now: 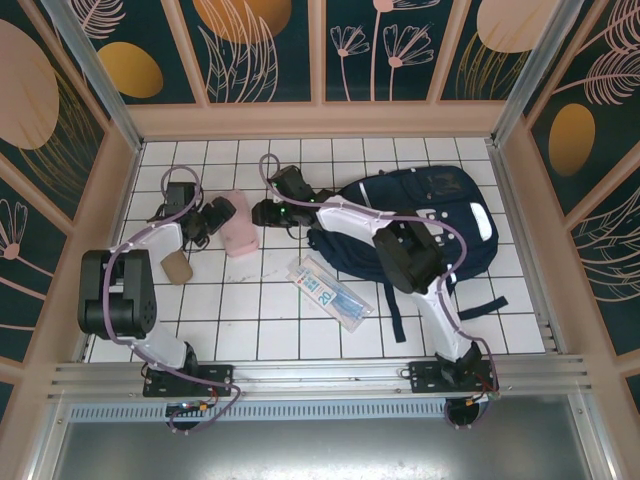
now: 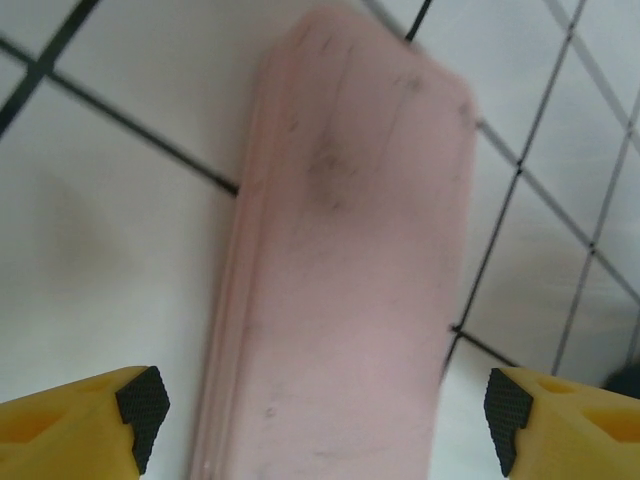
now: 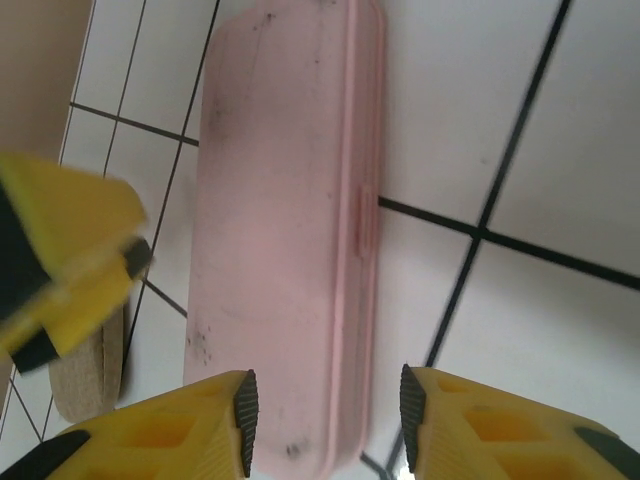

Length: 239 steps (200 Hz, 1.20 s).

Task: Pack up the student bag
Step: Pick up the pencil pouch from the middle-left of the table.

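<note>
A clear packet [image 1: 330, 286] of pens is lying mid-bench [image 1: 230, 330], with a tan roll [image 1: 177, 268] sitting to its left. Beyond them, the left gripper [image 2: 325, 415] is hanging over a pink case [image 1: 238, 228], its jaws spread wide to either side of it. The right gripper [image 3: 328, 410], also open, is facing it from the case's other side, one finger over the case and the other over bare tile. The bag [image 1: 430, 215] is lying at the far right, partly under the right arm, apart from the case.
</note>
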{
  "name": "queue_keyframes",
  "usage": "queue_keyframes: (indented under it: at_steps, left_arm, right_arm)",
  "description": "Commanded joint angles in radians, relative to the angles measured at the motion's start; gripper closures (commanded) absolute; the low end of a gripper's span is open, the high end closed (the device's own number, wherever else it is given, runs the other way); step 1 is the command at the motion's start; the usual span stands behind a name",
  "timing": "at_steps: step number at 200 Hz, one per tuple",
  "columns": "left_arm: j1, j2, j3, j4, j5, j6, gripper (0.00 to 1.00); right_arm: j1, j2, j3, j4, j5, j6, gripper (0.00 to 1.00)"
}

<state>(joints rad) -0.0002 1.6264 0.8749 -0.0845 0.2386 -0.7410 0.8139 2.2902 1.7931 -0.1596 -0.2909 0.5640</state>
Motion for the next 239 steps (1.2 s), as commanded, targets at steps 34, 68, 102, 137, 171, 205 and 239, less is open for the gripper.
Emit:
queue_keyframes:
  at_steps: [34,68,102,137,171,205,239]
  left_arm:
    - [0.000,0.075,-0.055,0.106,0.100,0.009,0.16]
    - [0.000,0.082,-0.088,0.220,0.205,-0.026,0.18]
    - [0.000,0.108,-0.130,0.387,0.361,-0.096,0.22]
    - [0.000,0.057,-0.179,0.570,0.481,-0.181,0.24]
    - [0.000,0.018,-0.193,0.641,0.511,-0.206,0.24]
    - [0.001,0.053,-0.203,0.663,0.499,-0.217,0.25]
    - [0.000,0.051,-0.196,0.631,0.429,-0.204,0.27]
  right_arm:
    - [0.021,0.165,0.175,-0.040,-0.045,0.007,0.56]
    - [0.021,0.241,0.246,-0.047,-0.109,0.018,0.59]
    - [0.019,0.267,0.240,-0.020,-0.189,0.055,0.66]
    - [0.002,0.253,0.196,0.024,-0.229,0.087,0.69]
    - [-0.015,0.233,0.174,0.055,-0.255,0.109,0.70]
    - [-0.026,0.221,0.168,0.060,-0.267,0.118,0.70]
    - [-0.033,0.203,0.146,0.067,-0.271,0.123,0.70]
